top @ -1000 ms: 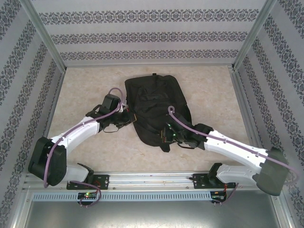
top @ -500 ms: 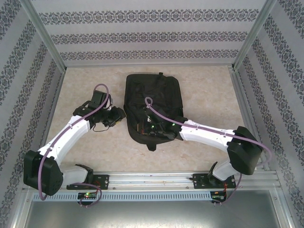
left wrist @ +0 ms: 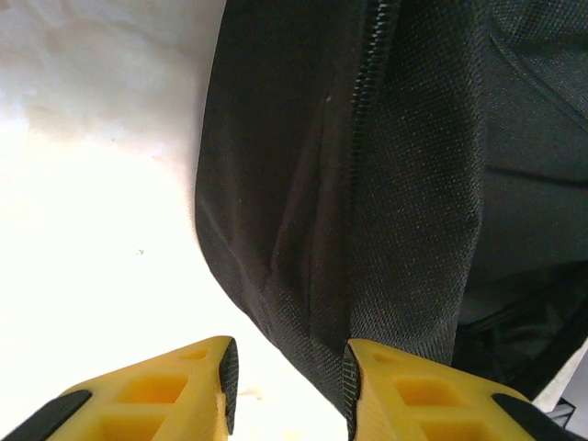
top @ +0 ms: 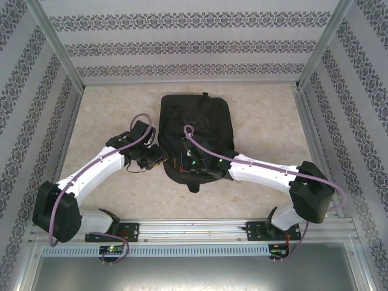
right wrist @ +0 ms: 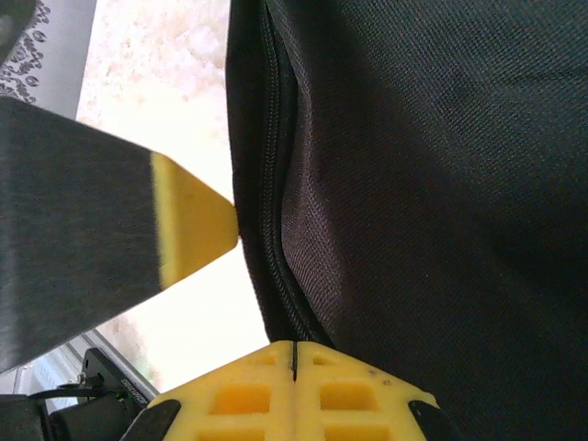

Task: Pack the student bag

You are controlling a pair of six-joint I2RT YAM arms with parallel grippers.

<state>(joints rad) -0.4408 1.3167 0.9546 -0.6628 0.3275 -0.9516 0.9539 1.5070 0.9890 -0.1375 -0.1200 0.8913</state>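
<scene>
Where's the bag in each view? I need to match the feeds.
Top external: bag at centre, flat on the table.
Left wrist: bag fills the right two thirds.
Right wrist: bag fills the right side.
Shared landmark: pale table along the bag's left edge.

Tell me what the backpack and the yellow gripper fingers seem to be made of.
The student bag: matte black woven fabric, probably nylon or polyester; the coarse weave and a stitched-in zipper show. The left gripper fingers: matte yellow plastic, likely moulded or printed, judging by the hollow ribbed pockets.
</scene>
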